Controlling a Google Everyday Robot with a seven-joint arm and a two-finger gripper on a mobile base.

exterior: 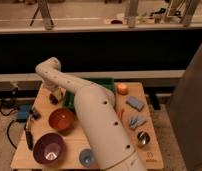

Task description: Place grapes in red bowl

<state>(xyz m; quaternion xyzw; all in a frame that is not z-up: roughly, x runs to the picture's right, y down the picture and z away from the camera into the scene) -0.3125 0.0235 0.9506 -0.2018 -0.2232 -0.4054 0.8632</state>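
The grapes are a small dark bunch at the far left of the wooden table. My white arm reaches from the bottom centre up to an elbow at the back left and bends down. My gripper hangs right at the grapes; whether it touches them is not visible. The red bowl sits a short way in front of the grapes, toward the camera, with nothing in it.
A larger purple bowl stands at the front left, with a small blue bowl beside it. A green tray, an orange fruit, blue cloths and a metal cup lie to the right. A blue device with cables sits at the left edge.
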